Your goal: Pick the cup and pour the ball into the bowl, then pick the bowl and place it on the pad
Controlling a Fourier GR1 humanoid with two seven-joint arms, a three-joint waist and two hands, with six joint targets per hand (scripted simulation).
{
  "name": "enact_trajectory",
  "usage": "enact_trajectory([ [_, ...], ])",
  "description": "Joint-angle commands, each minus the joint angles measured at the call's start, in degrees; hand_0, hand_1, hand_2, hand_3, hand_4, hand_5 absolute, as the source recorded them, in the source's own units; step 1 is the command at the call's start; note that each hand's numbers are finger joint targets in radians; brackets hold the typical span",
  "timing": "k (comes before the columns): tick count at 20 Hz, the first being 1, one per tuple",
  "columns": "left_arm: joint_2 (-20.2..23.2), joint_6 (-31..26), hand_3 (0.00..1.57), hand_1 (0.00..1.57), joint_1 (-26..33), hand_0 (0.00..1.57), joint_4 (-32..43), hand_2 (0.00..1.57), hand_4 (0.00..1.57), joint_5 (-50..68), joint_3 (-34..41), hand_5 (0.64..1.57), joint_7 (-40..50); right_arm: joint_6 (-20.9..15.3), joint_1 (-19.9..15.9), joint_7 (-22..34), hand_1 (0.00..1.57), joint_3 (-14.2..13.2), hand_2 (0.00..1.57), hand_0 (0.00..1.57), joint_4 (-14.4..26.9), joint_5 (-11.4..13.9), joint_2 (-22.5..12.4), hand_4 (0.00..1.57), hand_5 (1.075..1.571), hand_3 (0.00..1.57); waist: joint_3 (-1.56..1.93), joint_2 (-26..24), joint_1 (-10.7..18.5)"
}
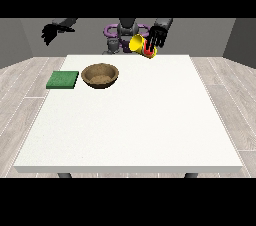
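Bench (130,130): near half bare. Bowl (100,75), far left quarter, mouth up to receive. Pad (63,79) beside it at left edge. Cup (140,46): my hand at view's right (157,37) curled round it, raised beyond far edge, tipped bowlward for pouring. Other hand (51,32): idle, holding nothing; fingers unclear.

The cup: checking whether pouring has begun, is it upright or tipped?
Tipped. The cup, held by the robot hand at the view's right, shows its yellow mouth turned sideways.

Yellow cup (140,45) with red, brown bowl (100,75), green pad (63,79), white table (130,125)
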Motion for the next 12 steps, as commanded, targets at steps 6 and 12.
enact_trajectory([
  [6,-8.51,-8.11,1.57,1.48,-6.98,1.48,3.51,1.57,1.57,-21.28,-16.39,1.204,12.23,0.64,-2.39,-0.57,0.0,0.4,0.0,0.0,2.91,0.6,-0.44,0.0,1.571,0.0,0.01,-0.63,-1.36],
  [12,-9.47,-15.03,1.57,1.53,-8.87,1.53,6.86,1.57,1.56,-33.35,-26.88,1.164,13.24,0.43,-2.86,-1.14,0.0,0.74,0.0,0.0,4.13,0.7,0.66,0.0,1.57,0.0,0.0,-0.5,-1.35],
])
